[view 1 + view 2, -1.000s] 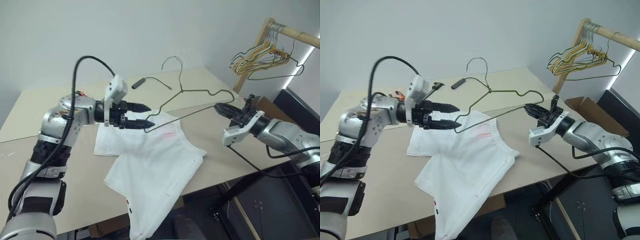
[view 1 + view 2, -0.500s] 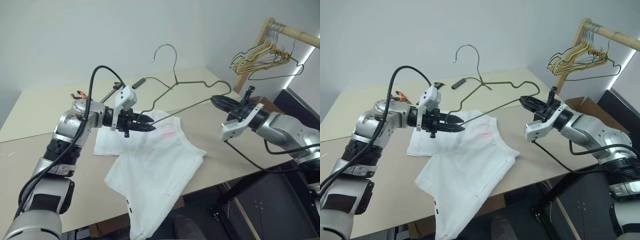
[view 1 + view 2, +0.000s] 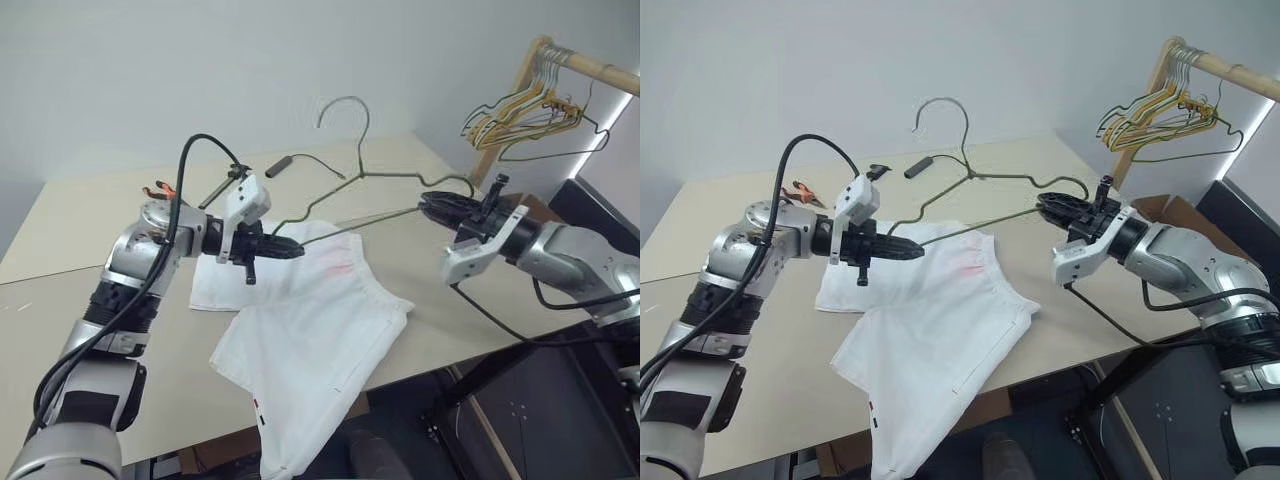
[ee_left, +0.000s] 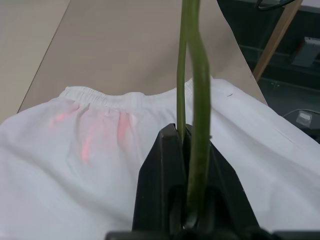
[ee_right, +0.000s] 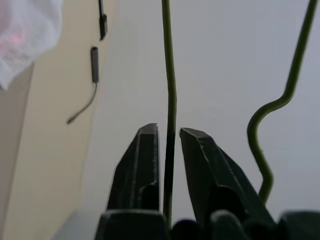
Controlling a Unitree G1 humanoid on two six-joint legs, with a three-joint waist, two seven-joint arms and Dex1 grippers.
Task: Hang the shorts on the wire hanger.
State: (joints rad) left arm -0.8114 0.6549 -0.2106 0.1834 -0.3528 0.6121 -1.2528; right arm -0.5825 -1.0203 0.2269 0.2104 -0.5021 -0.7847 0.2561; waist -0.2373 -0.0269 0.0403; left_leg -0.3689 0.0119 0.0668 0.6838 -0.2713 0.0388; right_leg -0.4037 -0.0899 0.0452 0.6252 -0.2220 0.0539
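Note:
The white shorts (image 3: 310, 320) lie flat on the table, one leg hanging over the front edge. The thin wire hanger (image 3: 360, 173) is held in the air above them, hook up. My left gripper (image 3: 290, 248) is shut on the hanger's left corner, and in the left wrist view the wire (image 4: 200, 75) runs out from between the closed fingers (image 4: 165, 165) over the waistband (image 4: 100, 97). My right gripper (image 3: 432, 203) is at the hanger's right end. In the right wrist view its fingers (image 5: 145, 150) stand slightly apart with the wire (image 5: 168, 60) passing loosely between them.
A bunch of yellow and green hangers (image 3: 520, 110) hangs on a wooden rail at the far right. A black tool with a cord (image 3: 277, 166) and orange-handled pliers (image 3: 160, 188) lie at the table's back. A cardboard box (image 3: 1165, 210) stands beyond the right edge.
My left gripper has closed on the hanger's left corner. My right gripper's fingers have parted around the wire. The hanger's hook swung left, then back right.

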